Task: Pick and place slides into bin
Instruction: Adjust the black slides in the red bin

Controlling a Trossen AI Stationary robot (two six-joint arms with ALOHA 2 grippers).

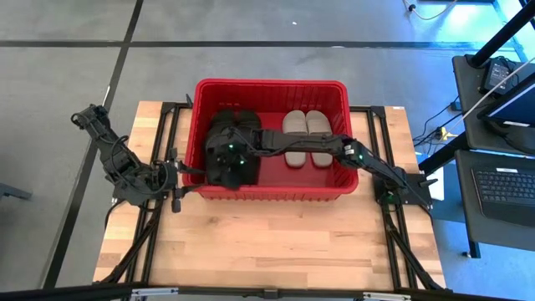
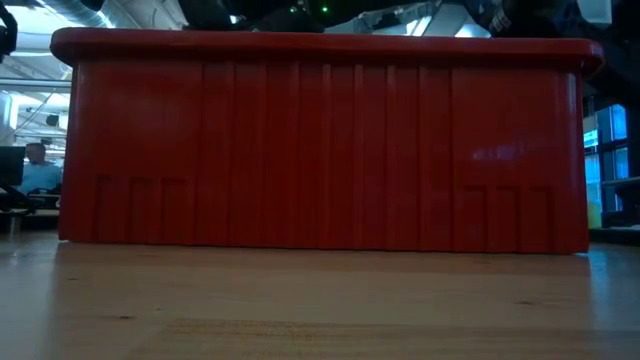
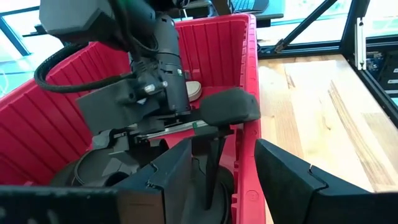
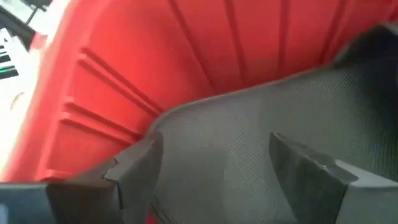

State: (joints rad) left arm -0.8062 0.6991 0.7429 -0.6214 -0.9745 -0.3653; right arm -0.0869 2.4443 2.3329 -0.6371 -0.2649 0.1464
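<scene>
The red bin (image 1: 272, 83) stands at the table's middle and fills the low view (image 2: 320, 140). Black slides (image 1: 224, 125) lie piled in its left half, and two beige slides (image 1: 307, 134) lie side by side in its right half. My right gripper (image 4: 221, 168) reaches into the bin over the black pile (image 1: 230, 160). It is open, and a black slide's textured sole (image 4: 249, 124) lies between and beyond its fingers, against the bin wall (image 4: 186, 50). My left gripper (image 3: 230, 180) is open and empty at the bin's near left corner (image 1: 177, 177). My right gripper is open, pointing down into the bin over the black slide's sole (image 4: 205, 143). I cannot tell whether its fingers touch the sole.
The bin's rim (image 3: 252, 74) runs toward my left gripper's open fingers. Bare wooden table (image 1: 267, 242) lies in front of the bin. Dark rails (image 1: 393, 242) run along both table sides. A desk with a keyboard (image 1: 506, 184) stands to the right, off the table.
</scene>
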